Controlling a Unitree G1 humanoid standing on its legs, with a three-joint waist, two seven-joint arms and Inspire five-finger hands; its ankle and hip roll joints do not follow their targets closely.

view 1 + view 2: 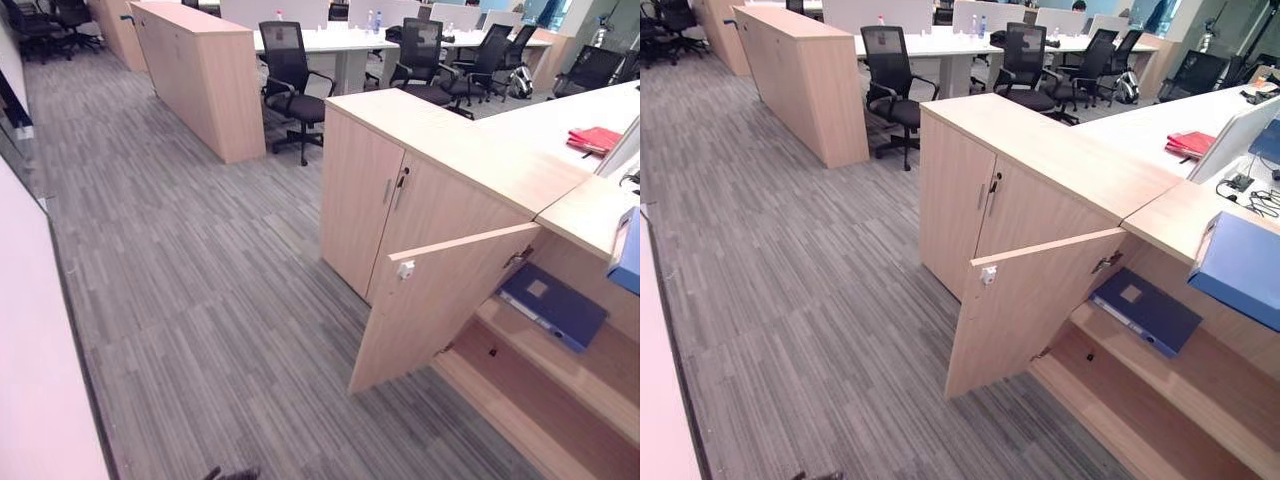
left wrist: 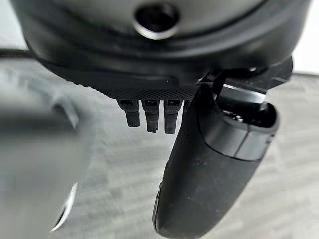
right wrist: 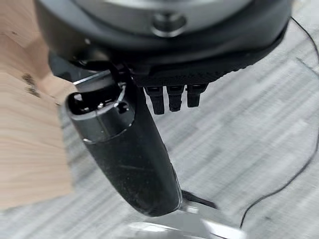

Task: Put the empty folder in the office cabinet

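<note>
Right eye view catches one dark blue folder lying flat on the upper shelf of the office cabinet, whose one open door swings out over the carpet. Left hand hangs above grey carpet, fingers straight, holding nothing. Right hand hangs likewise, relaxed and empty, with one wooden panel beside its thumb.

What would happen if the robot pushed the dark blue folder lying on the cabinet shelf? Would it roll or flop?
The dark blue folder probably would not roll: it lies flat on the wooden shelf. It looks stiff, keeping straight edges, so it likely slides rather than flops. Its smooth cover may slip easily on the wood.
</note>
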